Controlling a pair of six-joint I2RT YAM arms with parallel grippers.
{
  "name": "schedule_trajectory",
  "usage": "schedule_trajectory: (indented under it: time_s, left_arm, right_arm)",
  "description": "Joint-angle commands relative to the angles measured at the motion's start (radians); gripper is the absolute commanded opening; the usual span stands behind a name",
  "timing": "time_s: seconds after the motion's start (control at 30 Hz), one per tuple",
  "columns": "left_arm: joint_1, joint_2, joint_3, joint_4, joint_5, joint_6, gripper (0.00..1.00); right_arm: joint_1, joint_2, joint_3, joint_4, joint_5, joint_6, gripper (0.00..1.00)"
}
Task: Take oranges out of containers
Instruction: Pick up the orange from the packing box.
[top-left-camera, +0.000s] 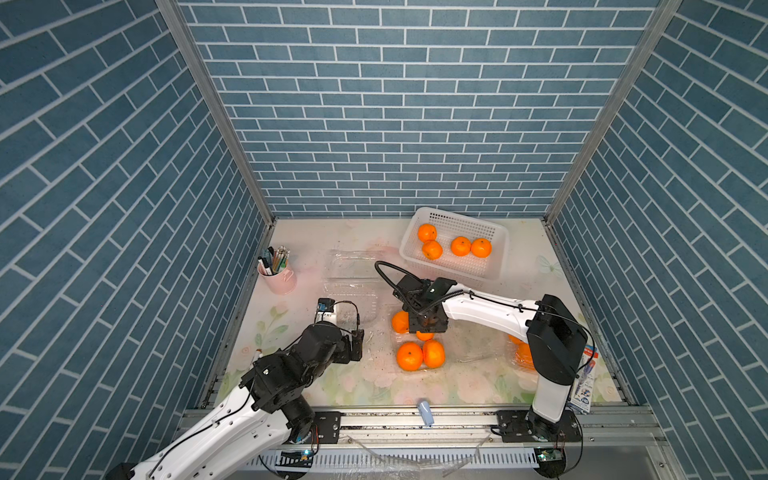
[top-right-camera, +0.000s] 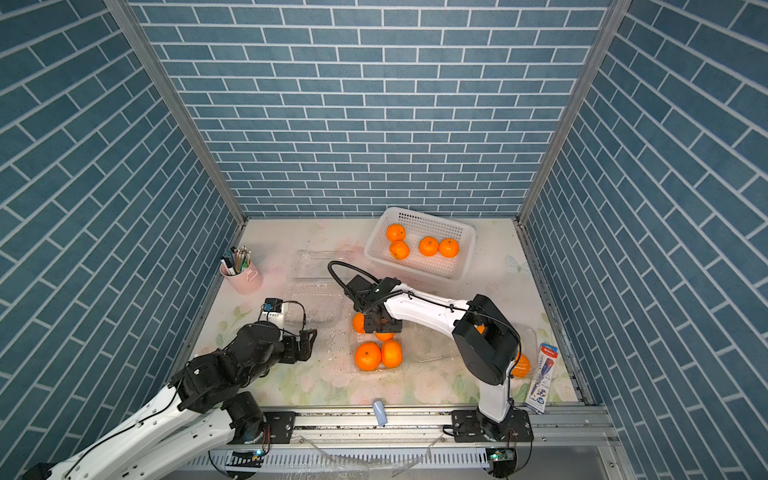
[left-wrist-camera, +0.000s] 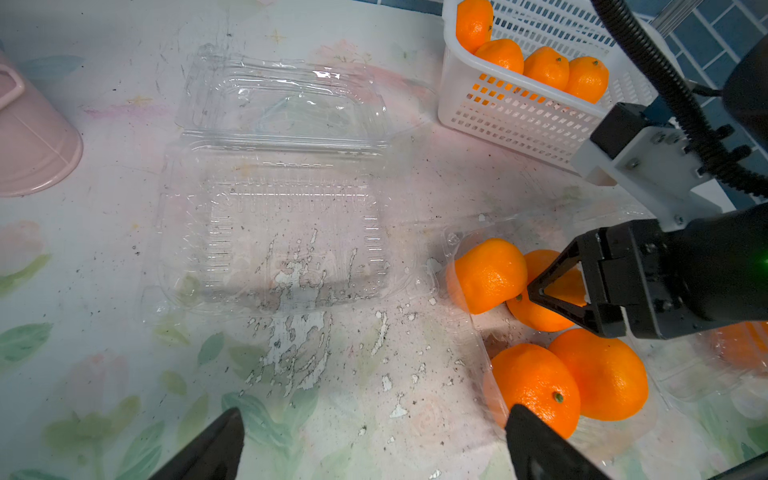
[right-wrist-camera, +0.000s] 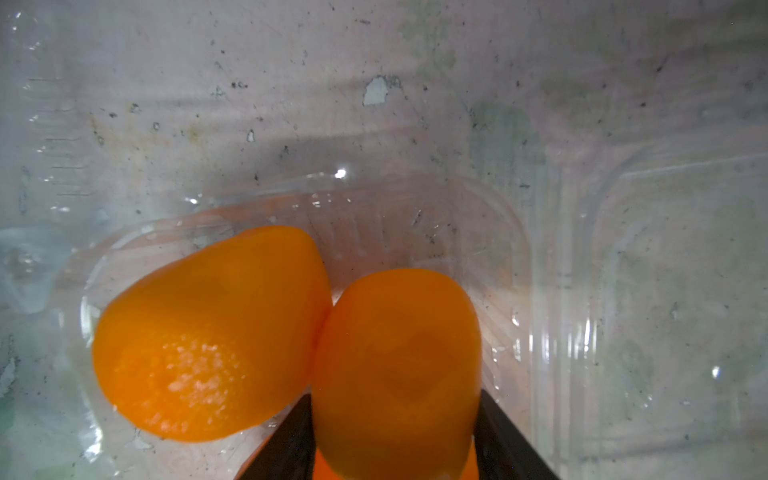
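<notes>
A clear container (top-left-camera: 467, 360) lies open mid-table with several oranges in it. My right gripper (right-wrist-camera: 395, 399) reaches down into it. Its two black fingers press the sides of one orange (right-wrist-camera: 395, 353), and a second orange (right-wrist-camera: 208, 332) touches that one. In both top views the gripper body (top-left-camera: 428, 322) hides most of the gripped fruit. My left gripper (left-wrist-camera: 374, 432) hangs open over bare table beside this container, next to a near orange (left-wrist-camera: 536, 386). An empty container (left-wrist-camera: 282, 232) lies open to the left. Another container (top-right-camera: 530, 332), with an orange (top-right-camera: 521, 363), is mostly hidden behind my right arm.
A white perforated basket (top-left-camera: 496, 232) at the back right holds several oranges. A pink cup of pens (top-left-camera: 278, 278) stands by the left wall. A small blue object (top-left-camera: 424, 411) lies at the front edge. A printed packet (top-left-camera: 584, 382) rests against the right wall.
</notes>
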Motion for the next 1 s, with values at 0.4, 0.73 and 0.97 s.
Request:
schedule_trajectory:
  time_s: [0.4, 0.73, 0.97]
  left_arm:
    - [0.004, 0.058, 0.005, 0.029, 0.017, 0.013, 0.99]
    - [0.004, 0.052, 0.016, 0.021, -0.001, 0.012, 0.99]
    - [0.004, 0.110, 0.034, 0.053, 0.004, 0.015, 0.99]
  right_arm:
    - [-0.012, -0.010, 0.004, -0.057, 0.037, -0.070, 0.23]
    - [-0.031, -0.229, 0.113, -0.156, 0.008, -0.240, 0.16]
    - [-0.155, -0.228, 0.359, -0.254, 0.059, -0.408, 0.17]
